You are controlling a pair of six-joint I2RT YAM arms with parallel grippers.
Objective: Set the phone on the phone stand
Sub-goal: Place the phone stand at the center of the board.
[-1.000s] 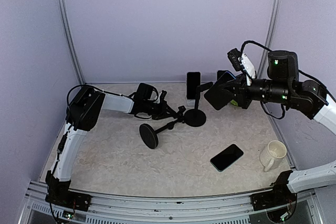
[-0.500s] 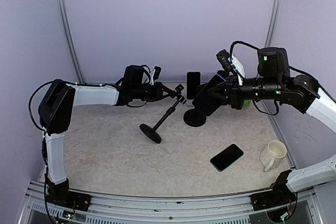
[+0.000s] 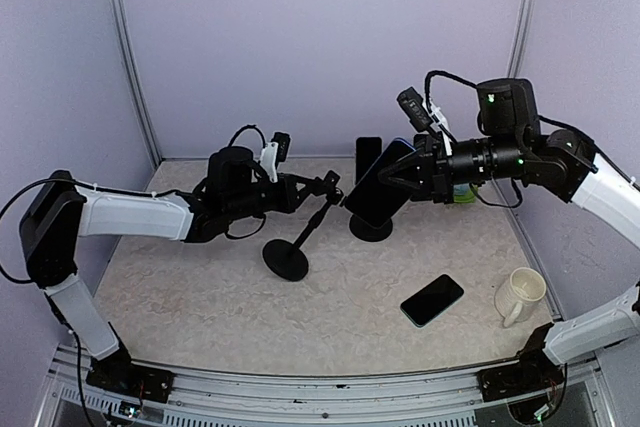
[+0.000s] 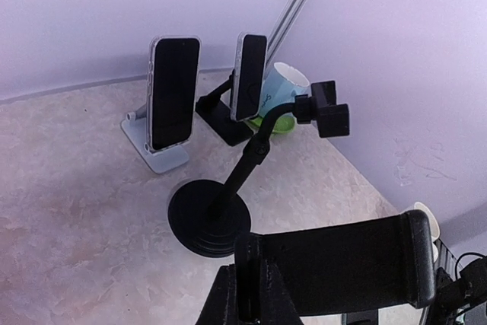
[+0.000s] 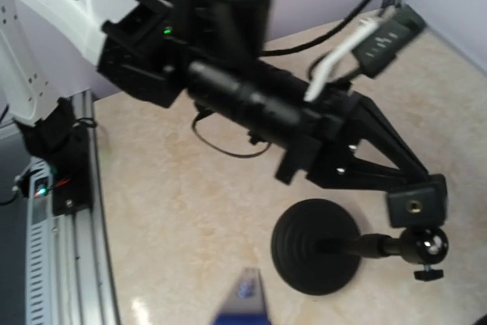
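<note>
Beige mottled counter (image 3: 200, 297), lilac walls (image 3: 300, 47) on three sides.

Nearest the rail, well nearside of the right pincer (image 3: 408, 173): spare phone (image 3: 432, 299) flat on the surface. Cream mug (image 3: 520, 295) upright to its right, apart from it.

Mid-counter: phone stand (image 3: 287, 259), round base looking seated on the surface, stem slanting up and right to a small block head. Left pincer (image 3: 324, 187) closed tight on that head, pinching it from both sides. Ball joint just under the grip in the right wrist view.

Right pincer clamped narrow on the phone (image 3: 375, 190). Held in the air, dark face tilted, blue edge showing. Just right of the left pincer and the stand head; touching or not, cannot tell.

Under the held phone: second stand (image 3: 370, 227), base on the counter.

Beyond both pincers, by the back wall: upright phone (image 4: 173, 93) on a white holder (image 4: 156, 159), another handset (image 4: 249, 74) on a black holder (image 4: 221, 116), pale cup (image 4: 285, 81) behind.
</note>
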